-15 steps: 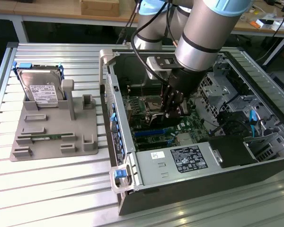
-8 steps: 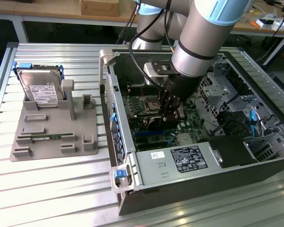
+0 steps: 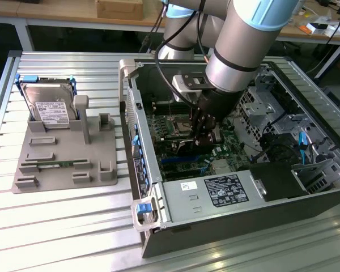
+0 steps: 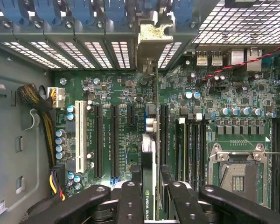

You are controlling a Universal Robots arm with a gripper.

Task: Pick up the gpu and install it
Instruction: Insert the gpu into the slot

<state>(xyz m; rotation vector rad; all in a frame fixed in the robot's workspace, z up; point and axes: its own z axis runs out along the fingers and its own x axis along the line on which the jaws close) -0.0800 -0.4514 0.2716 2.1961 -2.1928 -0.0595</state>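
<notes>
The gpu point(image 4: 150, 140) is seen edge-on in the wrist view, a thin card with a green label strip. Its silvery end bracket point(image 4: 151, 39) sits against the case's rear slot openings. My gripper point(image 4: 151, 205) is shut on the card, one black finger point(image 4: 129, 200) on each side of it. The card stands on edge along a motherboard point(image 4: 121, 84) slot; I cannot tell whether it is seated. In the exterior view the gripper point(image 3: 201, 133) reaches down into the open computer case point(image 3: 153, 187), with the dark gpu point(image 3: 184, 147) under it.
A hard drive point(image 3: 48, 107) and a green memory stick point(image 3: 59, 164) rest on a grey fixture point(image 3: 96, 164) at the exterior view's left. The case holds a power supply point(image 3: 215, 190), a CPU socket point(image 4: 235, 172), a white slot point(image 4: 79, 135) and a cable bundle point(image 4: 42, 116).
</notes>
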